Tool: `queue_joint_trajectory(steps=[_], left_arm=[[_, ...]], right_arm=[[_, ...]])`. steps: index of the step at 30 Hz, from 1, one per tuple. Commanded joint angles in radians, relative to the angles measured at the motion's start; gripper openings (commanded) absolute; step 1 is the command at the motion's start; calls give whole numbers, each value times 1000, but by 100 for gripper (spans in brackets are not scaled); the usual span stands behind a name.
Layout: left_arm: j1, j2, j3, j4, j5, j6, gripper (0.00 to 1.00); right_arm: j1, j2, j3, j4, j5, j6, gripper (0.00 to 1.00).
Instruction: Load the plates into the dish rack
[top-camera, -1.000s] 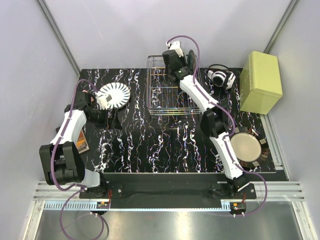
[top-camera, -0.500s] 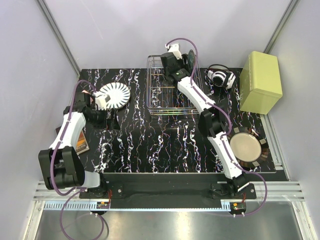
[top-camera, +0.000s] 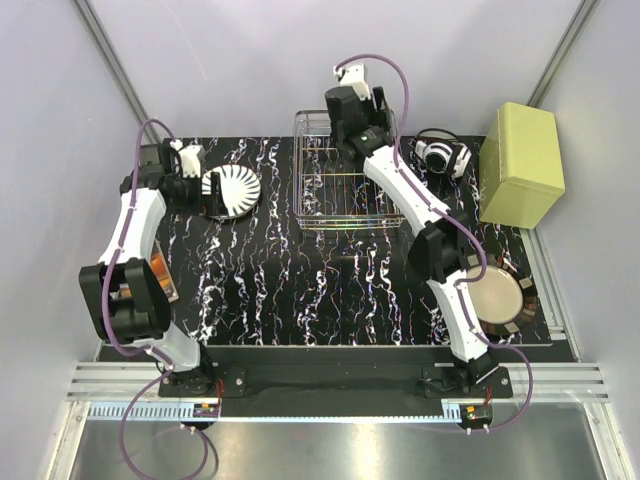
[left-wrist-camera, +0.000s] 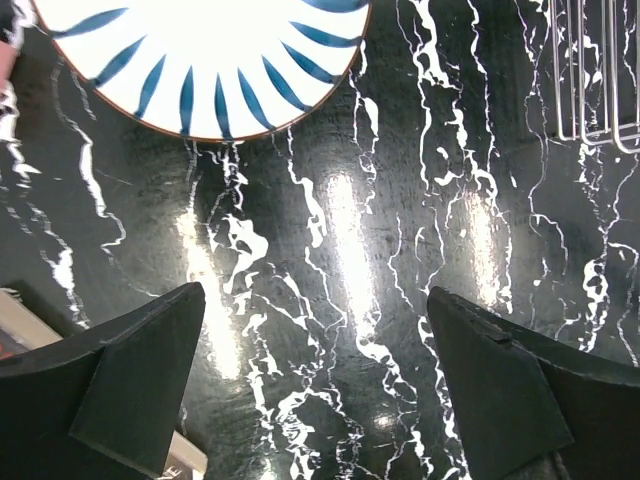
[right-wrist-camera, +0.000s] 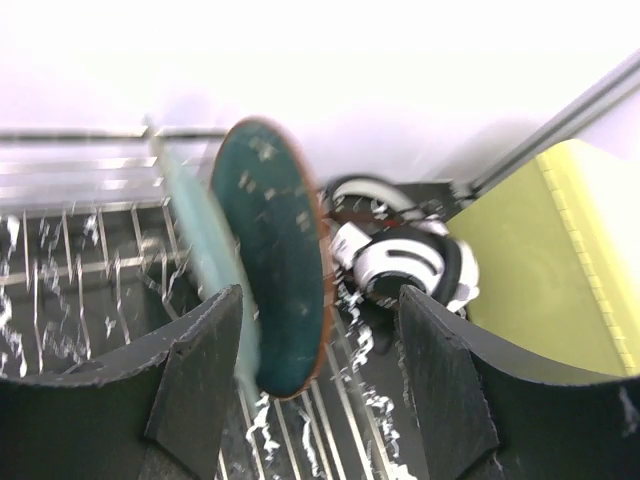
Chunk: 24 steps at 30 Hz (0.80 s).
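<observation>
The glossy black table (top-camera: 300, 290), veined white like marble, carries a silver wire dish rack (top-camera: 340, 222) of open grid. In the rack two round plates stand on edge side by side: a dark teal plate (right-wrist-camera: 275, 250) flecked white and a plain pale green-blue plate (right-wrist-camera: 205, 240). The right claw (right-wrist-camera: 320, 293) hangs over them, jaws apart. The striped plate (top-camera: 235, 192) lies flat left of the rack, just beside the wide-open left claw (left-wrist-camera: 315, 293). The beige plate (top-camera: 492, 293) sits at the near right.

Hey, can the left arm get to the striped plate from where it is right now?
Probably yes. The left gripper is open just short of the striped plate, which lies flat on the marbled tabletop with nothing between them. The low rim may be awkward.
</observation>
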Motion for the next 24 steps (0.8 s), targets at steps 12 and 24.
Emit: queue_joint_trajectory(steps=[12, 24], left_arm=[[6, -93, -71, -15, 13, 1, 99], [6, -144, -150, -15, 100, -22, 95]], right_arm=[[-18, -57, 24, 116, 32, -81, 68], [15, -7, 158, -171, -569, 20, 0]])
